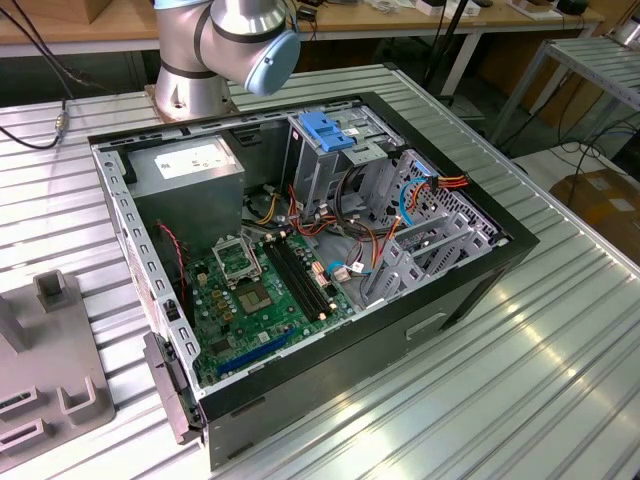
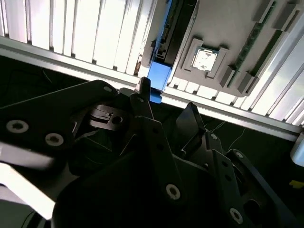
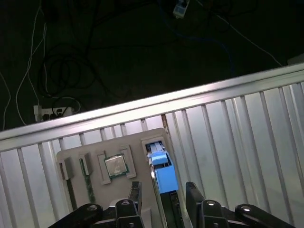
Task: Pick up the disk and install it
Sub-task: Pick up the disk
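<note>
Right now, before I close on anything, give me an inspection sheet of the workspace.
Surface: ribbed silver metal table, carrying an open black computer case.
Job's things: dark flat disk with bright blue plastic rails sits in a slot of the grey fixture tray.
Clutter: square silver processor chip and green memory stick in that tray.
Grippers: black tool open, a finger either side of the disk, not gripping.
Cables: orange, red and blue wires inside the case; loose cords on the dark floor.
Surroundings: wooden workbench behind the grey robot arm.
</note>
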You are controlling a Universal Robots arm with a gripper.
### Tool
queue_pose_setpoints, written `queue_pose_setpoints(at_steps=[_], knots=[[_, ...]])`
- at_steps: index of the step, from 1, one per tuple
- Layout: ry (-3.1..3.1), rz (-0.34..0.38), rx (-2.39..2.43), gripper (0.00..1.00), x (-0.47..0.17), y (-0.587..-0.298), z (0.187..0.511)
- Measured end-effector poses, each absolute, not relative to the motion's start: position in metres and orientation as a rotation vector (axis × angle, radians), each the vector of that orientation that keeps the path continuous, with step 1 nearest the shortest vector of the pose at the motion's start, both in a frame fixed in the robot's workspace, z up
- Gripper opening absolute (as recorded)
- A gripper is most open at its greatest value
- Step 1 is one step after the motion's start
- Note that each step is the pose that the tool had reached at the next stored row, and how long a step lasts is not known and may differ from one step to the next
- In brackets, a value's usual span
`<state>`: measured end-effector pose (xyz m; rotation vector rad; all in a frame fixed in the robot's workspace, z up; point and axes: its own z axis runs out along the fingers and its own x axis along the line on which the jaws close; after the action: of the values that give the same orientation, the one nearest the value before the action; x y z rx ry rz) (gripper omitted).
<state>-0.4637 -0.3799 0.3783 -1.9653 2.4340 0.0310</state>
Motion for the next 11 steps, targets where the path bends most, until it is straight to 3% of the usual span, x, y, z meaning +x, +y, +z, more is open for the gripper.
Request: queue_pose_setpoints(at_steps=[11], knots=[[2.259, 0.032, -2.167, 0.50, -0.4637, -0.3799, 0.3756]])
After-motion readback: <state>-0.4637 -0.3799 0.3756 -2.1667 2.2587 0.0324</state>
